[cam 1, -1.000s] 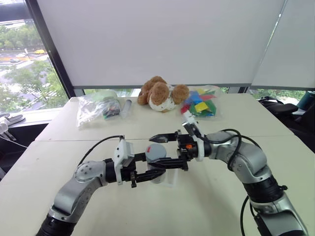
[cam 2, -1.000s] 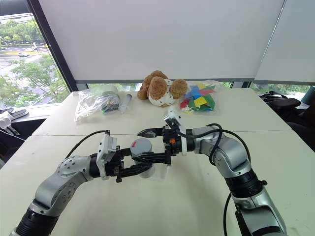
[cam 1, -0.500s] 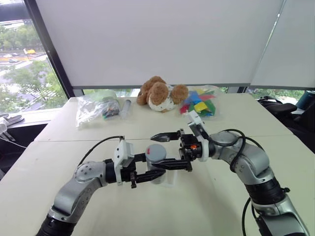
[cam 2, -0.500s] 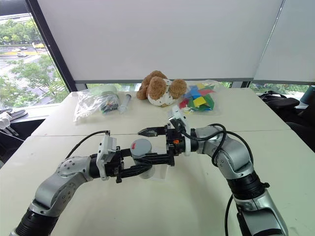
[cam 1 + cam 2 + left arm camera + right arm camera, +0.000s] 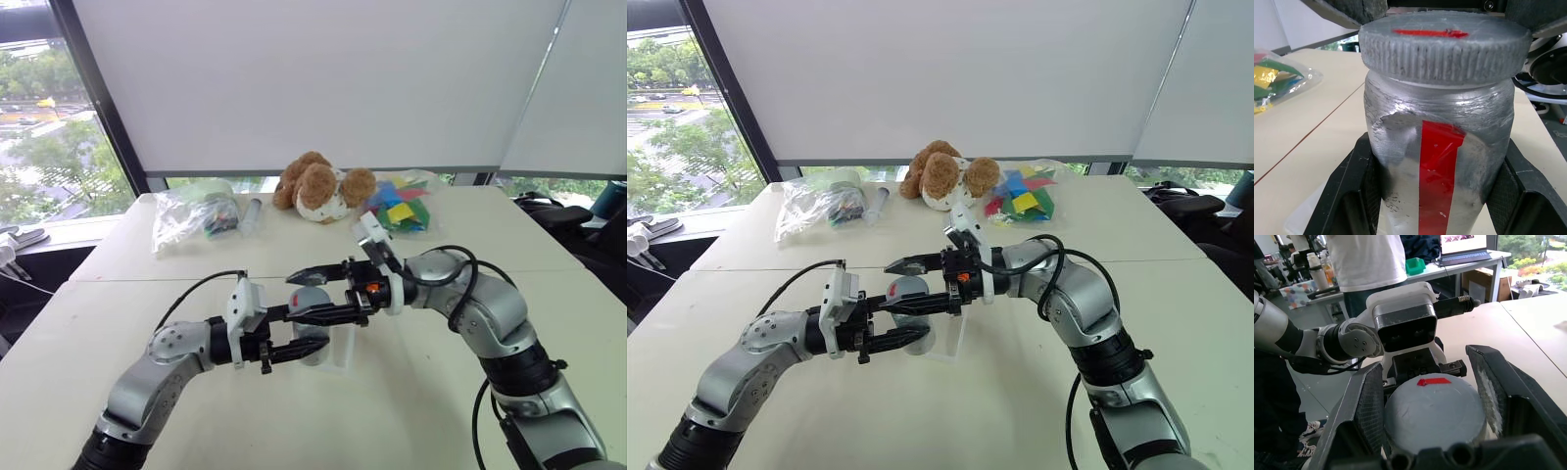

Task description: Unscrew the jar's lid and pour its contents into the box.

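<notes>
Mostly hidden, the jar (image 5: pixel 1437 161) sits clenched in the left claw (image 5: pixel 294 338); the right claw (image 5: pixel 1435 416) grasps its lid (image 5: pixel 1435 411), covering the contents.

Setting: office-type robot test room, upper floor.
- Bench (image 5: pixel 294 411): pale cream top, made of sections butted along a seam, set against the far windows.
- Windows: dark-framed, with white roller blinds (image 5: pixel 323 83) drawn most of the way down; trees and a street (image 5: pixel 39 147) lie below at far left.
- Test props on the far bench: brown plush toy (image 5: pixel 318 188), clear bag of colourful pieces (image 5: pixel 400 208), clear bag of dark items (image 5: pixel 191 217).
- Right wrist view: standing person in a white shirt (image 5: pixel 1369 259), open laptop (image 5: pixel 1462 245) on a desk, bottles (image 5: pixel 1315 269) on another table, cardboard box (image 5: pixel 1476 281) beneath.
</notes>
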Robot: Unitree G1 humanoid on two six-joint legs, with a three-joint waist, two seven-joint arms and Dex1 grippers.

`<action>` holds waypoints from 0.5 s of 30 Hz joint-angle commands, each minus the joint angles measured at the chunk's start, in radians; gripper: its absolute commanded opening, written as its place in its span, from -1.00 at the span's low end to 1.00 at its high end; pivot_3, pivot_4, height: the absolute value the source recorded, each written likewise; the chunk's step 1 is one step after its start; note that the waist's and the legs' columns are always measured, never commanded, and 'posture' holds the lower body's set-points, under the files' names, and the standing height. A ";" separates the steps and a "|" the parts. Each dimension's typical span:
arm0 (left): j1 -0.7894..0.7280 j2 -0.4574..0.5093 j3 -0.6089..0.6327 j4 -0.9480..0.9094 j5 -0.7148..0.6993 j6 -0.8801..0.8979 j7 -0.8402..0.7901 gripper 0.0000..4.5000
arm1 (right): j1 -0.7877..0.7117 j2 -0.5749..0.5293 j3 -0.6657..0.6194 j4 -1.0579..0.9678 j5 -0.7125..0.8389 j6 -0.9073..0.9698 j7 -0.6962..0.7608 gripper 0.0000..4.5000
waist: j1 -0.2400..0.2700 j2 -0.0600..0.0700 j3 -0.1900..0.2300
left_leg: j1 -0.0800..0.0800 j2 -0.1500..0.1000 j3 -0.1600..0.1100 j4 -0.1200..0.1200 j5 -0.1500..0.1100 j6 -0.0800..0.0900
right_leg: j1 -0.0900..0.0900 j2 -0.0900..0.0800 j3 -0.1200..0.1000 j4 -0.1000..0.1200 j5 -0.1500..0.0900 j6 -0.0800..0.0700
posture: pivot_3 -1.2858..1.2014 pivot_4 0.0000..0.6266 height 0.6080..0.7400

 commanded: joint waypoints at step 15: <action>0.004 0.010 0.013 -0.035 -0.018 -0.013 -0.007 -0.07 | 0.000 0.066 -0.210 -0.006 0.320 0.193 -0.064 0.02 | 0.000 0.000 0.000 | 0.000 0.000 0.000 0.000 0.000 0.000 | 0.000 0.000 0.000 0.000 0.000 0.000 | 0.03 -0.52 1.00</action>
